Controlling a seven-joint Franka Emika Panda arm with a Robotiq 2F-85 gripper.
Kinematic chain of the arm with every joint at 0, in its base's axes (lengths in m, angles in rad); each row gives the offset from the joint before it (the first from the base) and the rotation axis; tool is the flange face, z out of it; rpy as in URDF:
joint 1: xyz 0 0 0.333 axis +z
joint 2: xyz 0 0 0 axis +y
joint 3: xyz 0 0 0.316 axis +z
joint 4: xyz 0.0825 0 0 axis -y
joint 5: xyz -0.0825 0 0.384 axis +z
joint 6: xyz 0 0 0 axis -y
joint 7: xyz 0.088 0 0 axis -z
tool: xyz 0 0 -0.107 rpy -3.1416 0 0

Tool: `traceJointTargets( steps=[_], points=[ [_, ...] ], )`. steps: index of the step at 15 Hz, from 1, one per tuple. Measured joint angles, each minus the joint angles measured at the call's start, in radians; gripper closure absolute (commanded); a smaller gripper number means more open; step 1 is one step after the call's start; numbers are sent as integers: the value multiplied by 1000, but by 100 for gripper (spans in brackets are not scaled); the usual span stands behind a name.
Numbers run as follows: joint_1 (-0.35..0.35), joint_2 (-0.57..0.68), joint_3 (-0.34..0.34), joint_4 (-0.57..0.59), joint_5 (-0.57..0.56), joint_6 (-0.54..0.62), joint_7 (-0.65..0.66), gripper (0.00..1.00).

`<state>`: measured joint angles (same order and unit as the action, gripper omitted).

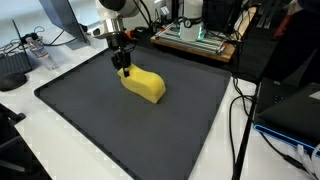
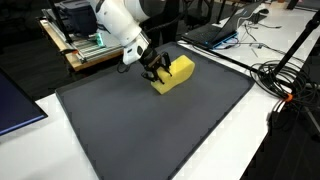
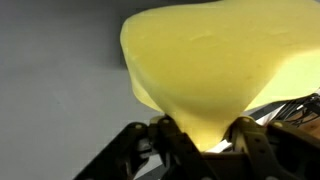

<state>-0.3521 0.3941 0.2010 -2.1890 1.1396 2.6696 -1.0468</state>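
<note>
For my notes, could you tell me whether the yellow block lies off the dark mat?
No, the yellow block rests on the dark mat, inside its edges.

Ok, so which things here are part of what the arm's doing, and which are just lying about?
In hand:
- sponge, yellow, one end pinched in the gripper
- mat, dark, under the sponge

Lying about:
- cables beside the mat
- tray of electronics behind the mat

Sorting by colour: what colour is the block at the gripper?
Pale yellow block, best in wrist view.
</note>
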Motion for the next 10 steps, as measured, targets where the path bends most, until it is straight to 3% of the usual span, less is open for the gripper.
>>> traceJointTargets(
  steps=[3, 10],
  points=[
    [0, 0, 1, 0, 2, -1, 0, 99],
    [0, 1, 1, -1, 2, -1, -2, 97]
  ],
)
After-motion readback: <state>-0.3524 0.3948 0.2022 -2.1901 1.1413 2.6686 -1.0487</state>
